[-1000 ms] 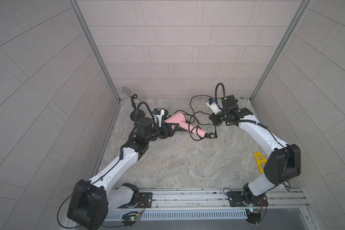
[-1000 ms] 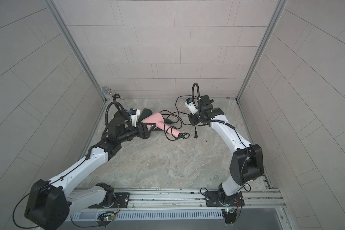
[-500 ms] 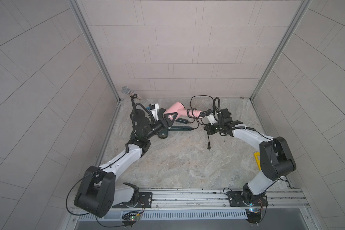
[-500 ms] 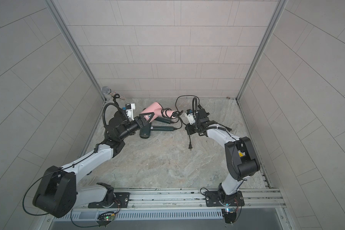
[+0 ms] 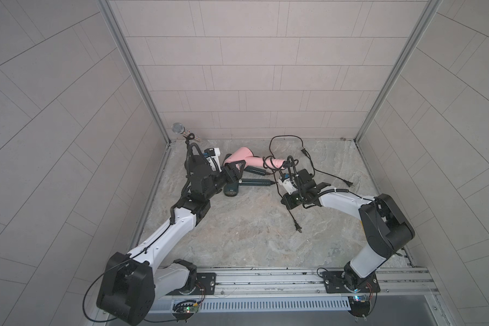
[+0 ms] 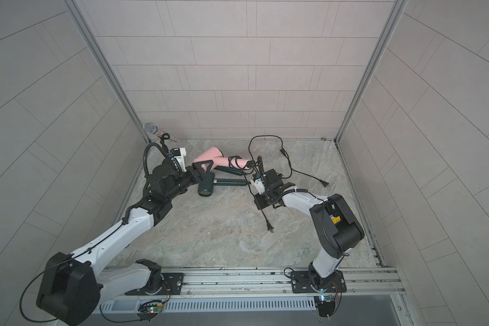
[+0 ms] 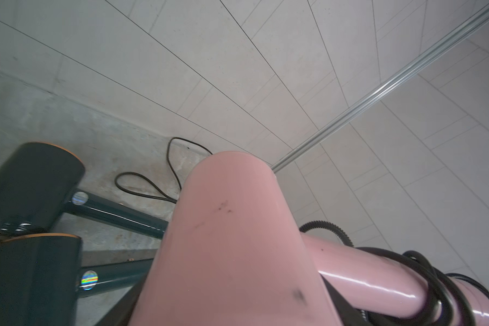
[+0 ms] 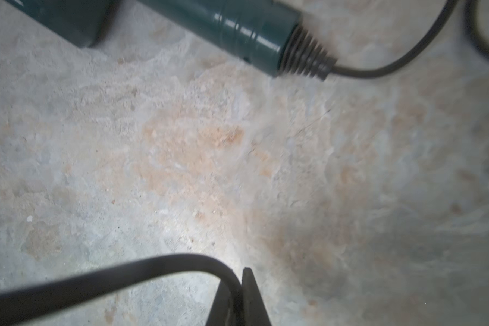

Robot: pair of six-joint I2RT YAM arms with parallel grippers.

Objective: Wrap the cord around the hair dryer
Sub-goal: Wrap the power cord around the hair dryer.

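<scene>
Marbled floor (image 5: pixel 237 240), pink hair dryer (image 5: pixel 244 156) in left claw (image 5: pixel 237 166) (cord (image 5: pixel 266 162) round handle (image 5: pixel 277 161))

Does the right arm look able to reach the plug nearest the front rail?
Probably yes: the plug lies on bare table near the right gripper, nothing between; but its jaws are shut on the cord.

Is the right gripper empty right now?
No, the right gripper is pinched shut on a black cord in the right wrist view.
</scene>
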